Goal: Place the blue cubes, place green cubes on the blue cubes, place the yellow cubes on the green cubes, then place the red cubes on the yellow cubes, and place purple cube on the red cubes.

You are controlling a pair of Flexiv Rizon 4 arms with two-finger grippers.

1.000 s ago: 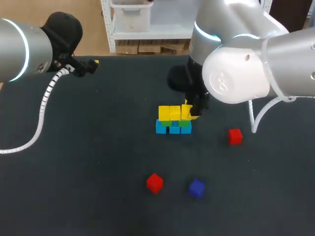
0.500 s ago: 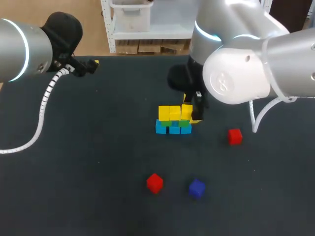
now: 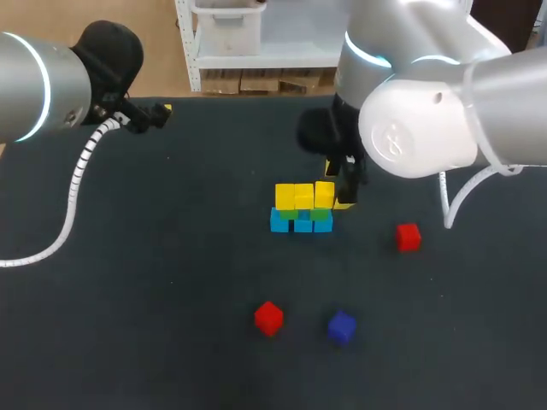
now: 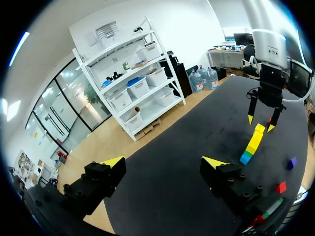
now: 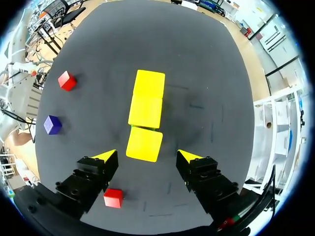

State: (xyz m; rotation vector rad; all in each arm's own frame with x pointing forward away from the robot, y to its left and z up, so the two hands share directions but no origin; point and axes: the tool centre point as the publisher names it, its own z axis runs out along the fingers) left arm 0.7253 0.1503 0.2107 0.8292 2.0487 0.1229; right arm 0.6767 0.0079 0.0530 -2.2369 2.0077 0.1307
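A row of blue cubes (image 3: 295,225) sits mid-table, with green cubes (image 3: 321,215) on it and three yellow cubes (image 3: 303,196) on top. My right gripper (image 3: 336,186) hovers open just above the row's right end. In the right wrist view its fingers (image 5: 147,156) stand apart from the nearest yellow cube (image 5: 144,143) below them. Two red cubes (image 3: 408,237) (image 3: 268,317) and a purple cube (image 3: 342,326) lie loose nearer the front. My left gripper (image 4: 163,162) is open and empty at the far left, well away from the stack (image 4: 253,145).
The loose red cube (image 5: 113,197) lies close beside my right gripper, while the other red cube (image 5: 67,80) and the purple cube (image 5: 52,124) lie farther off. Bare dark tabletop (image 3: 154,282) spreads left of the stack.
My right gripper has opened off the third yellow cube, leaving it on the row's right end, and has risen a little. The left arm has not moved.
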